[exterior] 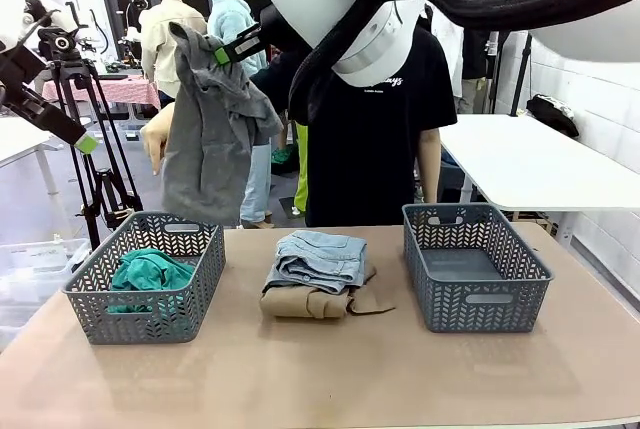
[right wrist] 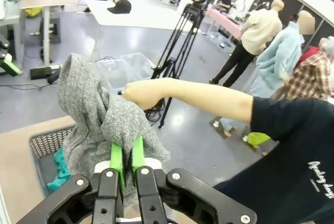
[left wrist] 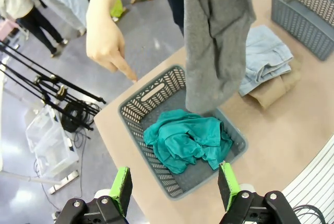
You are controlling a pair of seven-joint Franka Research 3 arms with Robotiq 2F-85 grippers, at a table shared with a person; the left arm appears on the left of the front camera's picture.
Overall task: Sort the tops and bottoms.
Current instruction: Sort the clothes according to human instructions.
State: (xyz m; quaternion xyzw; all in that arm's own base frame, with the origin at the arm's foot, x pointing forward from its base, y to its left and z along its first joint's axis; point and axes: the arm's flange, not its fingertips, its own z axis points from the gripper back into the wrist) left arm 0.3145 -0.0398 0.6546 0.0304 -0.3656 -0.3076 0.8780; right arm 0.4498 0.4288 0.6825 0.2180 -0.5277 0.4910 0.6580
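Observation:
My right gripper (exterior: 222,52) reaches across to the left and is shut on the heather grey top (exterior: 210,139), which hangs over the left basket (exterior: 95,294). In the right wrist view the green pads (right wrist: 117,162) pinch the grey fabric (right wrist: 91,112). A teal-green top (exterior: 150,273) lies crumpled in that basket. At the table's middle the denim bottoms (exterior: 320,257) rest folded on the tan top (exterior: 305,301). My left gripper (left wrist: 175,187) hovers open high above the left basket (left wrist: 136,110), with the teal top (left wrist: 185,138) below it and the hanging grey top (left wrist: 219,41) to its right.
The person stands at the far side, one hand (exterior: 155,139) pointing down at the left basket; that hand (left wrist: 107,46) is close beside the hanging grey top. A bare grey basket (exterior: 470,269) stands at the right. Tripods (exterior: 95,149) and a clear bin stand beyond the table's left edge.

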